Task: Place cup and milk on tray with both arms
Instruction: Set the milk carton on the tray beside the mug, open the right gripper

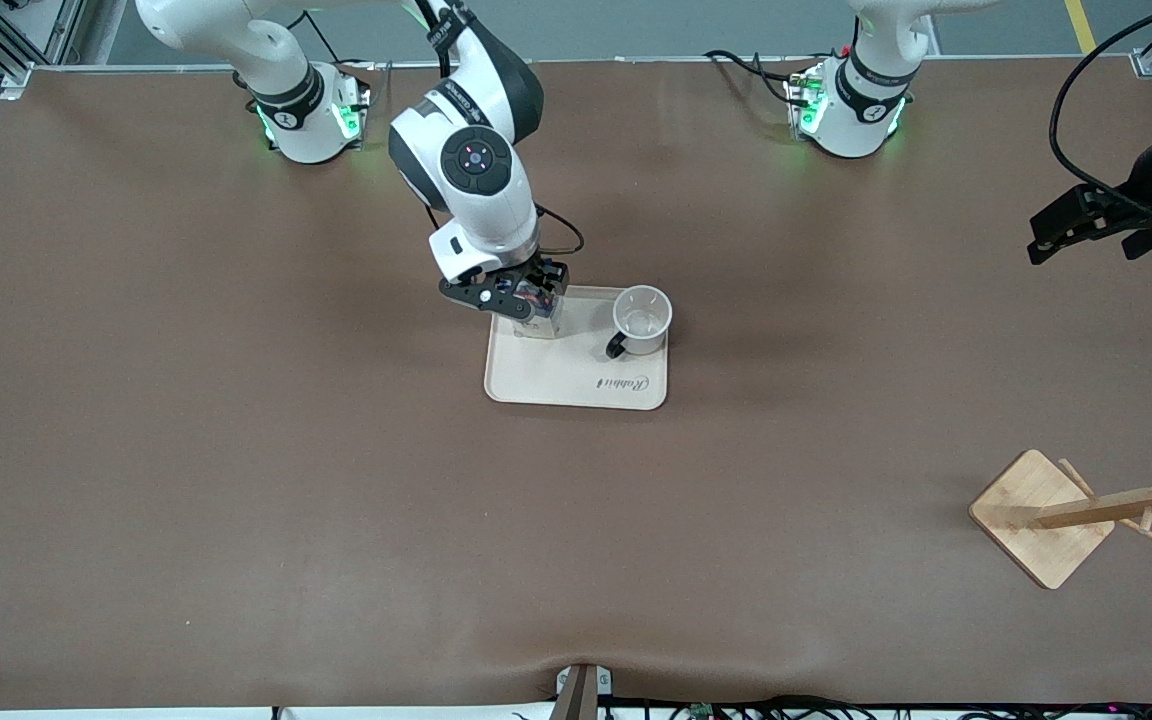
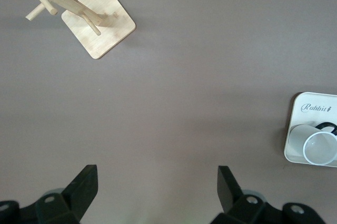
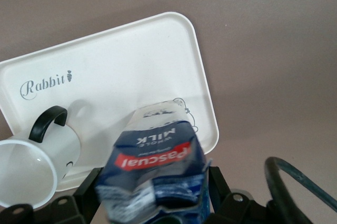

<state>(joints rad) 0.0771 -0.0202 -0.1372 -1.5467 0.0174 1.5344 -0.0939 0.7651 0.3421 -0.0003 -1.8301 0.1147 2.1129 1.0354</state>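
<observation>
The beige tray (image 1: 576, 378) lies mid-table. The white cup (image 1: 642, 320) stands upright on the tray's corner toward the left arm's end, black handle toward the front camera. My right gripper (image 1: 519, 297) is over the tray's corner toward the right arm's end, opening around the dark blue milk carton (image 1: 539, 322). In the right wrist view the carton (image 3: 158, 161) sits between the fingers (image 3: 88, 184), its base down at the tray (image 3: 131, 61), beside the cup (image 3: 37, 161). I cannot tell if it rests there. My left gripper (image 1: 1054, 232) is open and empty, up over the table's left-arm end.
A wooden rack with a square base (image 1: 1041, 515) and pegs stands near the left arm's end, nearer the front camera. It shows in the left wrist view (image 2: 99, 21), as do the tray (image 2: 310, 109) and cup (image 2: 317, 146).
</observation>
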